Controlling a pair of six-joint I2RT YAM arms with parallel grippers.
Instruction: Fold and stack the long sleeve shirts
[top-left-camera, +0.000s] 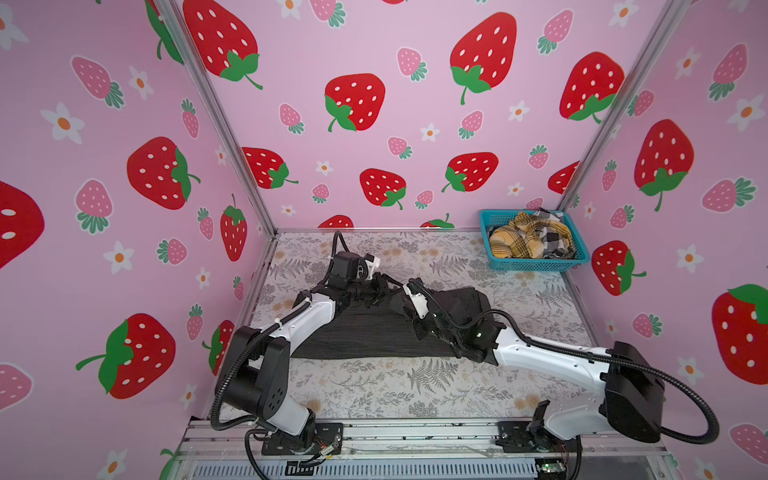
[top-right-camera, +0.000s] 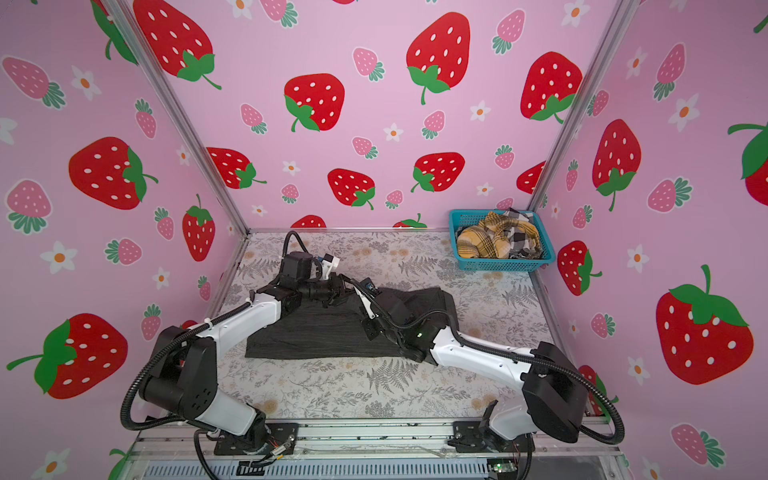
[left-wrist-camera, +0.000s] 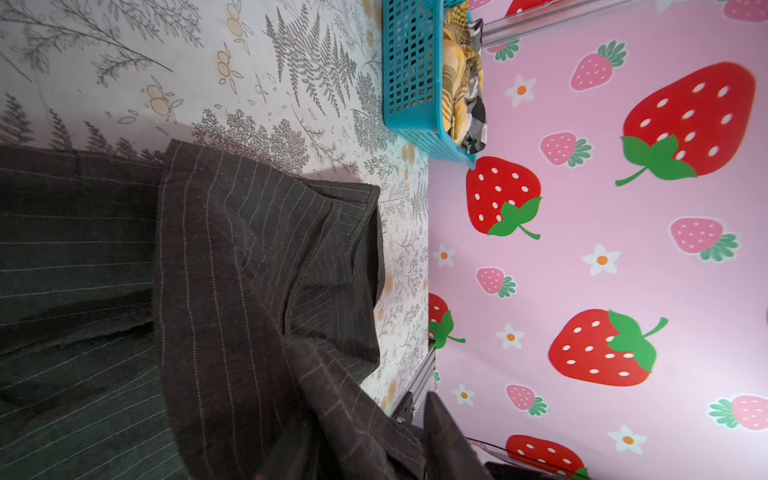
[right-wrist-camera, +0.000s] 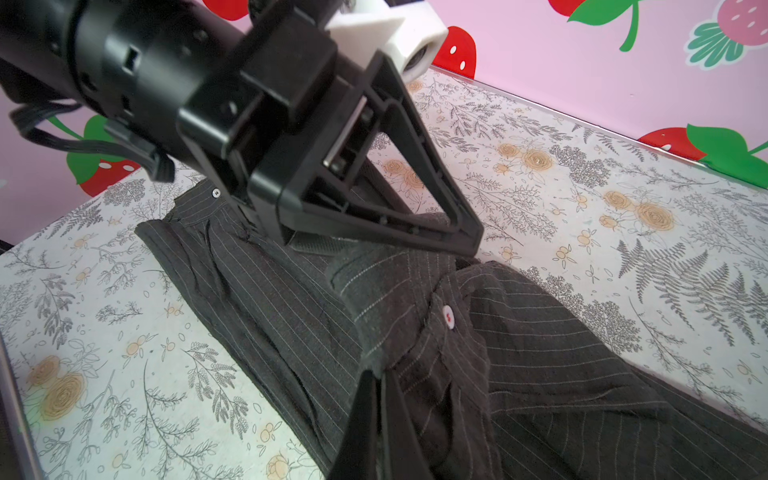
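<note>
A dark charcoal pinstriped long sleeve shirt (top-left-camera: 365, 332) (top-right-camera: 316, 336) lies partly folded mid-table, its white buttons showing in the right wrist view (right-wrist-camera: 540, 353). My left gripper (top-left-camera: 386, 291) (top-right-camera: 338, 291) sits at the shirt's far edge, closing on a bunched fold (left-wrist-camera: 365, 424) that runs between its fingers. Just beside it my right gripper (top-left-camera: 404, 307) (top-right-camera: 355, 307) is shut on a raised pinch of the same shirt (right-wrist-camera: 380, 376), near the button placket. The left gripper (right-wrist-camera: 461, 239) hangs close behind it.
A teal mesh basket (top-left-camera: 536, 264) (top-right-camera: 498, 264) (left-wrist-camera: 409, 70) stands at the back right corner. It holds a crumpled mustard plaid shirt (top-left-camera: 528, 241) (top-right-camera: 494, 241) and a black-and-white check shirt (top-left-camera: 552, 237) (top-right-camera: 519, 239). Pink strawberry walls enclose the floral table on three sides.
</note>
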